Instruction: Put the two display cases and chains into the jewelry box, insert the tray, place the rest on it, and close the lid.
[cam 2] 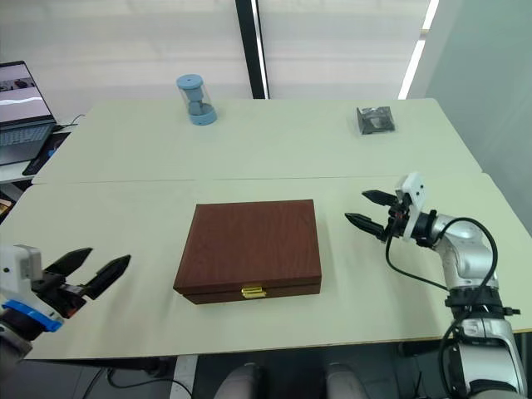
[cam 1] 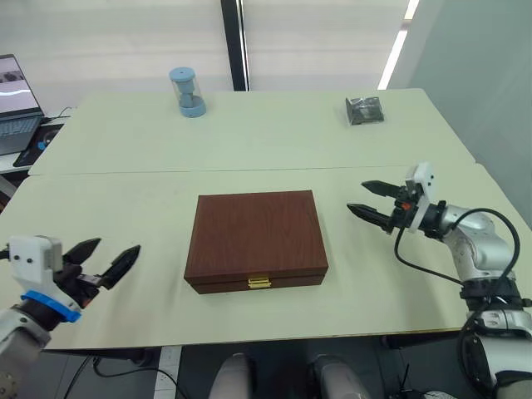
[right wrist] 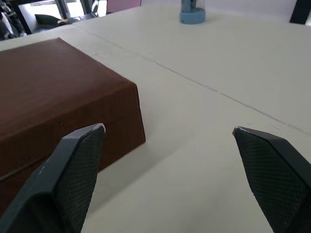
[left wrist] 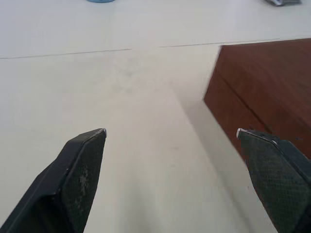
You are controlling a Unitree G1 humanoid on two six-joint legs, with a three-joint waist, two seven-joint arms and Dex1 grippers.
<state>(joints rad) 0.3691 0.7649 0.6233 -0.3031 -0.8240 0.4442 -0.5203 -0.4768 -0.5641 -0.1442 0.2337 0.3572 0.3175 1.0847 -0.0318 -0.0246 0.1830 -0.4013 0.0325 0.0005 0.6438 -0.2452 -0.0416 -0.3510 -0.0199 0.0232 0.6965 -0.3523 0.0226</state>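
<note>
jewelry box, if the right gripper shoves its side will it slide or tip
The jewelry box looks low, wide and flat-bottomed, so it would probably slide rather than tip. Its lid is shut with the gold clasp in front, so it should move as one stiff block. The smooth table suggests little grip. The right gripper is open beside it.

I think this is an office or a lab room. I see two big pale tables (cam 1: 125, 208) pushed together. An open laptop (cam 1: 17, 104) sits on a desk just left of the tables. Behind the tables there are white window blinds (cam 1: 116, 41).
</note>
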